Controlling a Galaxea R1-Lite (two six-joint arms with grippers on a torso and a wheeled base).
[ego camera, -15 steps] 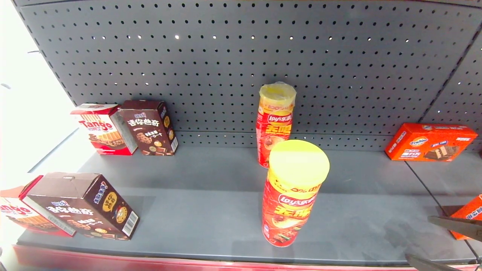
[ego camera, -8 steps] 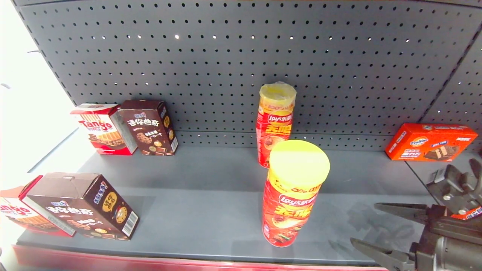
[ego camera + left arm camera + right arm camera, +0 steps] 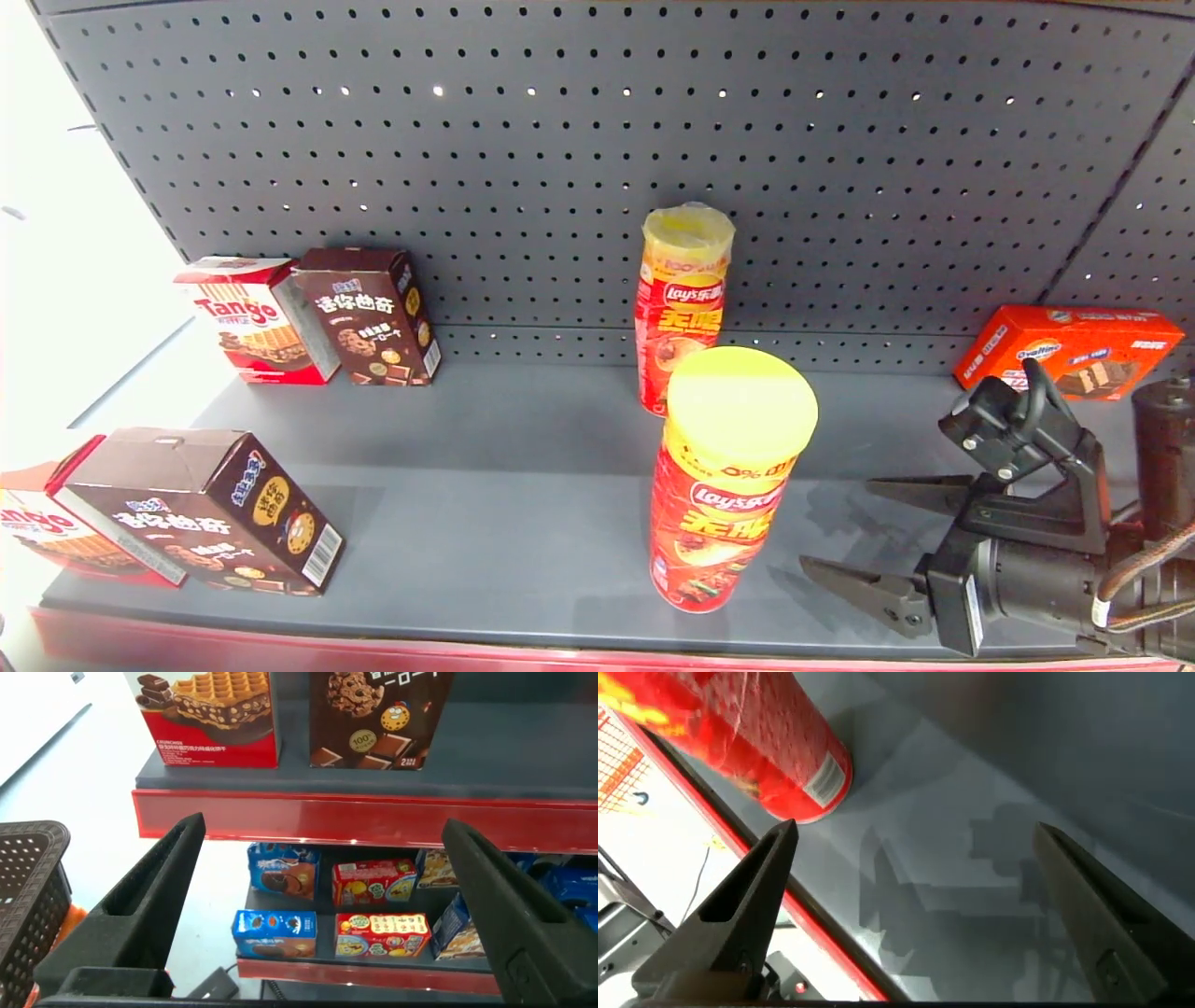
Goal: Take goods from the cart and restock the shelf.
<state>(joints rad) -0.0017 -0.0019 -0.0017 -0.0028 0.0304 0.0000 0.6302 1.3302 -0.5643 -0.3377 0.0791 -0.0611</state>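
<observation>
Two red chip cans with yellow lids stand upright mid-shelf, the front can [image 3: 728, 485] near the edge and the back can [image 3: 683, 299] by the pegboard. My right gripper [image 3: 840, 525] hovers open just right of the front can, fingers pointing at it, nothing between them. In the right wrist view the gripper [image 3: 915, 831] is wide open over the grey shelf [image 3: 990, 793], with the can's base [image 3: 738, 737] off to one side. My left gripper [image 3: 322, 826] is open and empty, below and in front of the shelf's red front edge [image 3: 364, 817].
A wafer box [image 3: 252, 317] and cookie box [image 3: 373, 313] stand at back left; another cookie box [image 3: 210, 509] and a wafer box [image 3: 42, 532] sit at front left. An orange box [image 3: 1064, 353] lies at back right. A dark basket [image 3: 28, 887] and a lower shelf's goods [image 3: 374, 915] are below.
My right gripper has come in from the right edge and moved left along the shelf's front toward the front can, staying open. The cans and boxes have not moved.
</observation>
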